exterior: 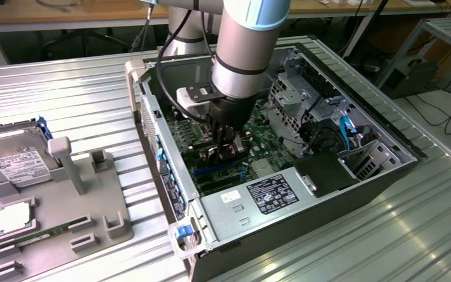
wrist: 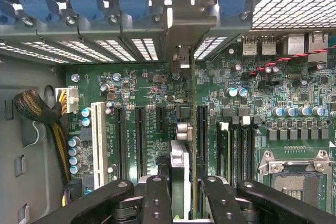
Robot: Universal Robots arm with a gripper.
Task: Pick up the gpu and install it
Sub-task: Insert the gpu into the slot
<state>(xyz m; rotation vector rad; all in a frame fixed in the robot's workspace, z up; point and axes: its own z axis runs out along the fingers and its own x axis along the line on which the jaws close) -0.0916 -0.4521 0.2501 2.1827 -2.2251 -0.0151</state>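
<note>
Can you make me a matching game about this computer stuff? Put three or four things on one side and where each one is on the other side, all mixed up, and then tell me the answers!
Things:
1. graphics card
2. hard drive
3. memory stick
4. power supply

Places:
A. leaning upright at the far end of the grey holder
B. held by the gripper above the green board inside the computer case
C. standing on its long edge along the near part of the grey holder
D. silver box in the near corner of the case

Pairs: 1-B, 2-A, 3-C, 4-D
</note>
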